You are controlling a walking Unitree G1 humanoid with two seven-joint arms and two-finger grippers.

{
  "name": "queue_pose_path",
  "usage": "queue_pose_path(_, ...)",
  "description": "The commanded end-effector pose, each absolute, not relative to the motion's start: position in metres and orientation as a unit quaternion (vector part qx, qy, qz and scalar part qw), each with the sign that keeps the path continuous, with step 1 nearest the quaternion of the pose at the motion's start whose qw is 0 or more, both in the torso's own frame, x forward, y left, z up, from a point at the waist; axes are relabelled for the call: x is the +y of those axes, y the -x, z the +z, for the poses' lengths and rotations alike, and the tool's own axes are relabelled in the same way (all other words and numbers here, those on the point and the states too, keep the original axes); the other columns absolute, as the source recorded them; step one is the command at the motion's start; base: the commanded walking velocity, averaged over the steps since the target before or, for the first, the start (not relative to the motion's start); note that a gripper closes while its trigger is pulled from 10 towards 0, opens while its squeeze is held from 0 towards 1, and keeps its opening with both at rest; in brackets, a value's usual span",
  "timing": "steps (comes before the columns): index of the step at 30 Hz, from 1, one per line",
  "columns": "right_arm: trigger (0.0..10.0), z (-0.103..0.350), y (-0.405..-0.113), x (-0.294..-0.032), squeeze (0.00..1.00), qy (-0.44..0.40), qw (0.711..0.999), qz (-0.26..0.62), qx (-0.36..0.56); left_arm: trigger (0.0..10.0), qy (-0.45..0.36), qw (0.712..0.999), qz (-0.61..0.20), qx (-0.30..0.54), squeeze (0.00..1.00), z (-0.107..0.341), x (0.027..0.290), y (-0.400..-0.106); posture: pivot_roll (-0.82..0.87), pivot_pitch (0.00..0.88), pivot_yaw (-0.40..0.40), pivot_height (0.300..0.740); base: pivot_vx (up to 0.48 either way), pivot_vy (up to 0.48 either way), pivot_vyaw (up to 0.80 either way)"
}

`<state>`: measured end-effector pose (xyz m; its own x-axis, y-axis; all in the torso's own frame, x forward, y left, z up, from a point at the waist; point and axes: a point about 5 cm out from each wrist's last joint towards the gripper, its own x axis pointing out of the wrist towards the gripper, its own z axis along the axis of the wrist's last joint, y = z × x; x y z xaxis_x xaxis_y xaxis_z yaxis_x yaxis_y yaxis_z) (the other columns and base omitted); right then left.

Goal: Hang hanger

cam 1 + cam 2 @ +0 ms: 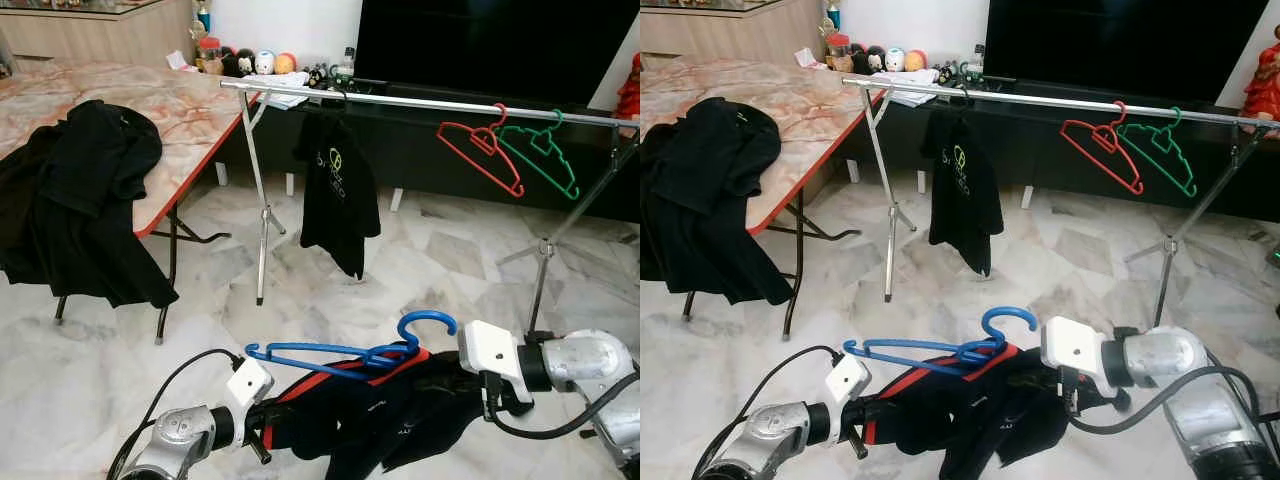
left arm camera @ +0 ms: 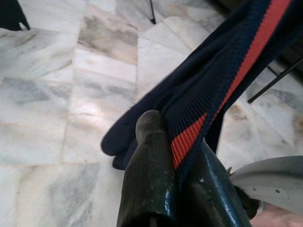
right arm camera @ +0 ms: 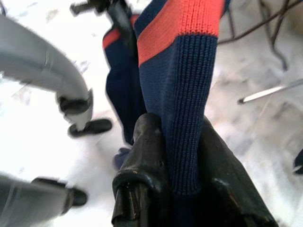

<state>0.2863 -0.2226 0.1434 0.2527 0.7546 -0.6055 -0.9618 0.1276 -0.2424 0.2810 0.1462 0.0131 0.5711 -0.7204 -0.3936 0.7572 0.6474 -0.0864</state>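
Both fingers (image 2: 151, 175) (image 3: 147, 170) pinched tight on navy-orange garment (image 1: 370, 415).

Garment (image 1: 370, 415) is hanging between left gripper (image 2: 182, 189) and right gripper (image 3: 182, 189), each pinching an edge of it; hanger (image 1: 350, 352) is sitting partly inside garment, hook toward the right arm; rail (image 1: 420, 102) is running across behind them, well apart; shirt (image 1: 338, 190) is hanging near rail's left end, two hangers (image 1: 510, 150) near its right end; table (image 1: 190, 110) is standing at left with clothes (image 1: 80, 200) draped over its near edge.
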Motion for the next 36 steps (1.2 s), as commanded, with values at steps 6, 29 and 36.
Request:
queue_pose_path(6, 0.0, 0.135, -0.283, -0.257, 0.00, 0.343, 0.727, 0.546, 0.235, 0.0, -0.068, 0.893, -0.391, 0.212, 0.00, 0.012, 0.159, -0.281, -0.03, 0.083, -0.010, 0.740, 0.000, 0.000, 0.00)
queue_pose_path(29, 0.0, 0.077, -0.284, -0.257, 0.00, 0.471, 0.687, 0.458, 0.309, 0.0, -0.084, 0.900, -0.384, 0.190, 0.00, 0.026, 0.162, -0.294, -0.01, 0.098, -0.005, 0.740, 0.000, 0.000, 0.00)
queue_pose_path(36, 0.0, 0.047, -0.286, -0.229, 0.00, 0.442, 0.730, 0.423, 0.307, 0.0, -0.084, 0.894, -0.400, 0.184, 0.00, 0.032, 0.159, -0.297, -0.01, 0.101, -0.007, 0.740, 0.000, 0.000, 0.00)
